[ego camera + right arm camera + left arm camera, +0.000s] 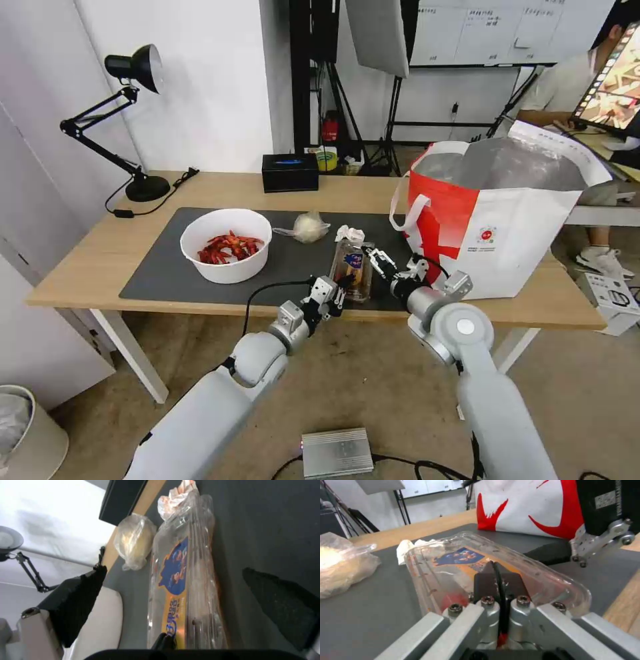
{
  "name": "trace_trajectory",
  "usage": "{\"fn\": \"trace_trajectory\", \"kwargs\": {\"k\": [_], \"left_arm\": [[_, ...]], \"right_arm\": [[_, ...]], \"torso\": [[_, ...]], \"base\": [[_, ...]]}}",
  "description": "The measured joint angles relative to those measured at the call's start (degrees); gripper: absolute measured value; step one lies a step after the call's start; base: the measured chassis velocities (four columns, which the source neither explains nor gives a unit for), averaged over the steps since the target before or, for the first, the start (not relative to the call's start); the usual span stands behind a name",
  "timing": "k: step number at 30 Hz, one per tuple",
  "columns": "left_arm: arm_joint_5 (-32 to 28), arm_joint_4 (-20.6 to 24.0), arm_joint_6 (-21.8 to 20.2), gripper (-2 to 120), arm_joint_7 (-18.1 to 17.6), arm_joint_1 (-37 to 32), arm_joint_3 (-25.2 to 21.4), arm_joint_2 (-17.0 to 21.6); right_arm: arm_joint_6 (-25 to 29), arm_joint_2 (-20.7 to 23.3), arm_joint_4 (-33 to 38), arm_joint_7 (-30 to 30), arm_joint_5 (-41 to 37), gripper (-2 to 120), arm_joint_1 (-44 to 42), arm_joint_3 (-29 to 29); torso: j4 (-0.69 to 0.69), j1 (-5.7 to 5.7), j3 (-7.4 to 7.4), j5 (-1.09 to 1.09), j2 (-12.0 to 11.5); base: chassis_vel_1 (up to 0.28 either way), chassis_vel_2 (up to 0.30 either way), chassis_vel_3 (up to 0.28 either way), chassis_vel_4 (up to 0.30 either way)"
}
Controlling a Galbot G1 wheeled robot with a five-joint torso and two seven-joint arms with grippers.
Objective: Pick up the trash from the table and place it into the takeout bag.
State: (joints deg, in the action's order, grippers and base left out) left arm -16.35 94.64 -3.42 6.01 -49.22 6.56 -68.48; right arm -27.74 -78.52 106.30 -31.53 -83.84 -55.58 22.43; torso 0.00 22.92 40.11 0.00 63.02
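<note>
On the dark mat of the table [100, 253], the clear clamshell box [351, 265] lies near the front edge. My right gripper [379, 261] is open at the right side of the clamshell box [186, 585]. My left gripper [496, 576] is shut, its tips resting over the near end of the clamshell box [453, 557]. A crumpled tissue [350, 233] lies at the box's far end. The knotted bag [308, 227] and the white bowl of crayfish shells [227, 245] sit farther left. The red-and-white takeout bag [497, 220] stands open on the right.
A small black box [289, 172] sits at the table's back edge and a black desk lamp [137, 120] stands at the back left. A cream-white bin [27, 433] is on the floor at the left. A metal box [337, 453] with cables lies on the floor below me.
</note>
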Motion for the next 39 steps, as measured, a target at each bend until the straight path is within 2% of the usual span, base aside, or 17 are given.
{"fn": "trace_trajectory", "kwargs": {"k": [26,31,32,33,35,36,38,39], "left_arm": [[-0.02,0.20,0.09,0,0.02,-1.12,-0.92,-0.32],[-0.06,0.03,0.10,0,0.02,-0.92,-0.81,-0.51],[-0.06,0.03,0.10,0,0.02,-0.92,-0.81,-0.51],[-0.13,0.01,0.10,0,0.01,-0.91,-0.70,-0.56],[-0.22,-0.01,0.11,0,0.01,-0.90,-0.65,-0.61],[-0.31,-0.03,0.17,0,0.01,-0.87,-0.64,-0.70],[-0.40,-0.02,0.21,0,0.01,-0.87,-0.63,-0.72],[-0.56,-0.01,0.25,4,0.01,-0.87,-0.63,-0.72]], "right_arm": [[-0.84,-2.19,-3.65,-0.31,2.64,100,2.76,-2.20],[-1.11,-2.16,-4.06,-0.55,3.24,84,2.84,-2.29],[-1.11,-2.16,-4.06,-0.55,3.24,84,2.84,-2.29],[-1.18,-2.14,-4.23,-0.91,3.32,76,2.88,-2.30],[-1.24,-2.14,-4.36,-1.08,3.34,72,2.90,-2.27],[-1.26,-2.12,-4.47,-1.22,3.37,65,2.91,-2.21],[-1.27,-2.09,-4.54,-1.26,3.38,62,2.91,-2.19],[-1.28,-2.03,-4.61,-1.28,3.41,57,2.89,-2.18]], "torso": [[0.00,0.00,0.00,0.00,0.00],[0.00,0.00,0.00,0.00,0.00],[0.00,0.00,0.00,0.00,0.00],[0.00,0.00,0.00,0.00,0.00],[0.00,0.00,0.00,0.00,0.00],[0.00,0.00,0.00,0.00,0.00],[0.00,0.00,0.00,0.00,0.00],[0.00,0.00,0.00,0.00,0.00]], "base": [[0.000,0.000,0.000,0.000],[0.000,0.000,0.000,0.000],[0.000,0.000,0.000,0.000],[0.000,0.000,0.000,0.000],[0.000,0.000,0.000,0.000],[0.000,0.000,0.000,0.000],[0.000,0.000,0.000,0.000],[0.000,0.000,0.000,0.000]]}}
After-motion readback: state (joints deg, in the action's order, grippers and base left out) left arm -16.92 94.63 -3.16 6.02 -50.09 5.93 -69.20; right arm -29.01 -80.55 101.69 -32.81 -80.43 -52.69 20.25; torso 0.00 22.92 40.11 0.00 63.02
